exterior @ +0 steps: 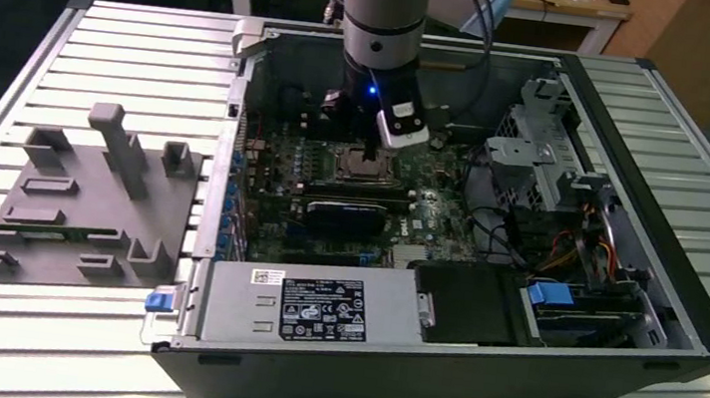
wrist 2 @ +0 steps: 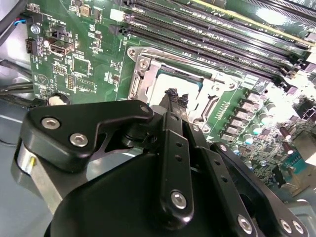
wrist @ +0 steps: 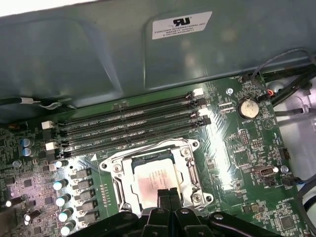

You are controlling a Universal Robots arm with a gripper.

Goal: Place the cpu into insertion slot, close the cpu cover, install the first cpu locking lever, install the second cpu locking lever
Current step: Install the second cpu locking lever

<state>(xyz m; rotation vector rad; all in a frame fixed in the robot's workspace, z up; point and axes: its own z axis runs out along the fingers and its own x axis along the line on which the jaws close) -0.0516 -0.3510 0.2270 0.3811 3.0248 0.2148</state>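
Observation:
The cpu (wrist: 154, 181), a dull silver square, lies in the insertion slot (exterior: 362, 168) on the green board. The cpu cover (wrist: 190, 170), a silver frame with a square window, lies flat around it. In the second wrist view the cpu (wrist 2: 183, 80) shows through the cover (wrist 2: 144, 79). My gripper (wrist: 168, 196) hovers over the cpu in the socket, its black fingertips pressed together and nothing seen between them. The same fingertips (wrist 2: 171, 94) show in the second wrist view, and the exterior view has the gripper (exterior: 370, 153) just above the socket.
Several long black memory slots (wrist: 133, 126) run beside the socket, under the grey case wall (wrist: 98, 49). Capacitors (wrist: 61, 185) and a coin battery (wrist: 248, 108) flank it. The power supply (exterior: 302, 309), drive cage (exterior: 535, 154) and cables (exterior: 550, 251) crowd the case. A grey fixture (exterior: 87, 199) sits outside.

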